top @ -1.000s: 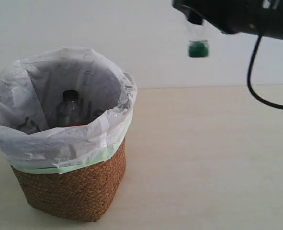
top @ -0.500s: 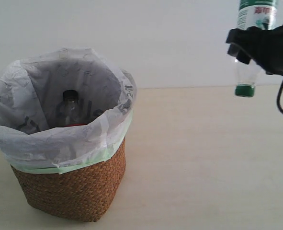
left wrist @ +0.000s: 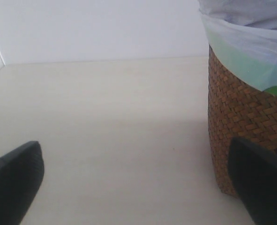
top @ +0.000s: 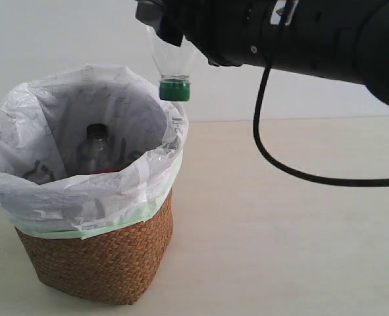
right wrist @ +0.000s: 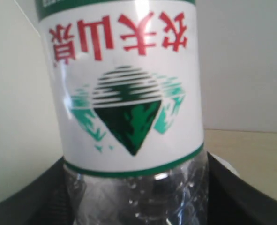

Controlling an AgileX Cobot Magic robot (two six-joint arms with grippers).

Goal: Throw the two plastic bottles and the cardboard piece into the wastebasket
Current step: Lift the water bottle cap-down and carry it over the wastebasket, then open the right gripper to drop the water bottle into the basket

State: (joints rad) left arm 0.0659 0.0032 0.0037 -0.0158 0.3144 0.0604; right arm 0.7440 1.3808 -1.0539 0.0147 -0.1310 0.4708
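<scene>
Overhead, the right gripper (top: 171, 23) clasps the slim green-capped bottle (top: 173, 66) upside down, its long axis vertical, cap lowest. Below the gripper and slightly leftward gapes the wastebasket (top: 102, 257), with the black-capped bottle (top: 97, 148) already inside.

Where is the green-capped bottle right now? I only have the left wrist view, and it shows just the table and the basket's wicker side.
Observer: The right gripper holds the green-capped bottle upside down. In the exterior view its cap hangs just above the right-hand rim of the wastebasket.
Operator: Is anything inside the basket?
Observer: Yes, the black-capped bottle stands in the liner, cap up.
Operator: Where on the bottle is the grip?
Observer: In the right wrist view the jaws flank the clear body, next to the green-white label.
</scene>
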